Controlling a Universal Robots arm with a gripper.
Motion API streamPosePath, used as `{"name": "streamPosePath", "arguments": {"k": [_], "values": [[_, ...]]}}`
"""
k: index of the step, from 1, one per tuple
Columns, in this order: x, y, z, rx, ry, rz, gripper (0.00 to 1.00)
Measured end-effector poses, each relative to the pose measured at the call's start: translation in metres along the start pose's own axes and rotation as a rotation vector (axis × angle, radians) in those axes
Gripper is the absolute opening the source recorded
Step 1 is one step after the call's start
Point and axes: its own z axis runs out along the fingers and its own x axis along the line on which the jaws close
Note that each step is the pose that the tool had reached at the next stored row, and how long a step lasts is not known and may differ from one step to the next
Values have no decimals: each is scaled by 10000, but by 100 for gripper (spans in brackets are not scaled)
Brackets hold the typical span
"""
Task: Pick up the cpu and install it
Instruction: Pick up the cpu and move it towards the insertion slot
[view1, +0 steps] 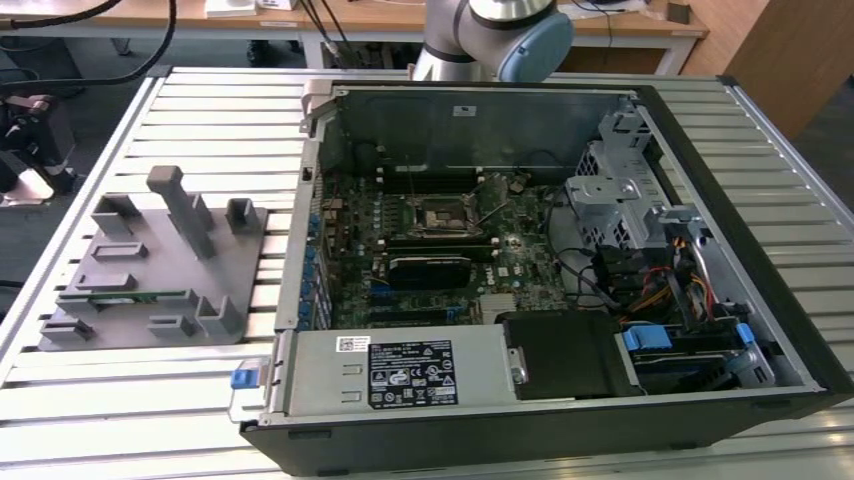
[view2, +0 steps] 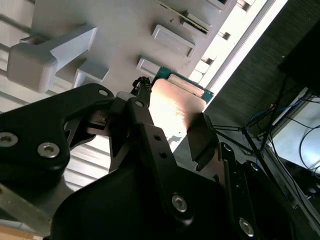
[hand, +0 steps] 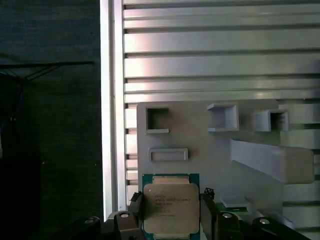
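Overhead, in the exterior view, one slatted aluminium table (view1: 160, 400) is carrying one open computer case (view1: 761, 220) lying on its side, with its motherboard (view1: 521, 260) facing up. One grey fixture plate (view1: 147, 270) is sitting near the table's edge on the exterior view's left. One green memory stick (view1: 127, 297) is lying in that plate. Wooden desks (view1: 374, 18) are standing beyond the table's far edge, and the arm (view1: 494, 35) is standing there behind the case.

In the first wrist view, the plate (hand: 200, 145) is showing three open square pockets, one shallow rectangular pocket and one long post (hand: 272, 160). Dark floor (hand: 50, 125) is lying past the table's edge. The gripper (hand: 171, 216) is pointing down at the plate. Its two black fingers (hand: 206, 215) are pressing opposite edges of the one cpu (hand: 171, 205), silver top up, at the plate's edge. Whether the chip is hanging clear of the plate, I cannot tell.

In the second wrist view, the gripper (view2: 172, 112) is appearing slantwise, its jaws clamping the cpu (view2: 175, 100) over the plate (view2: 125, 30), while cables (view2: 280, 120) are lying on the floor.
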Motion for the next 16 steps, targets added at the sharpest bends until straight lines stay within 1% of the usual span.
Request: {"name": "streamPosePath", "arguments": {"k": [9, 16], "values": [[3, 7, -147, 0, -22, -1, 54], [4, 10, -239, -1, -33, -1, 54]]}}
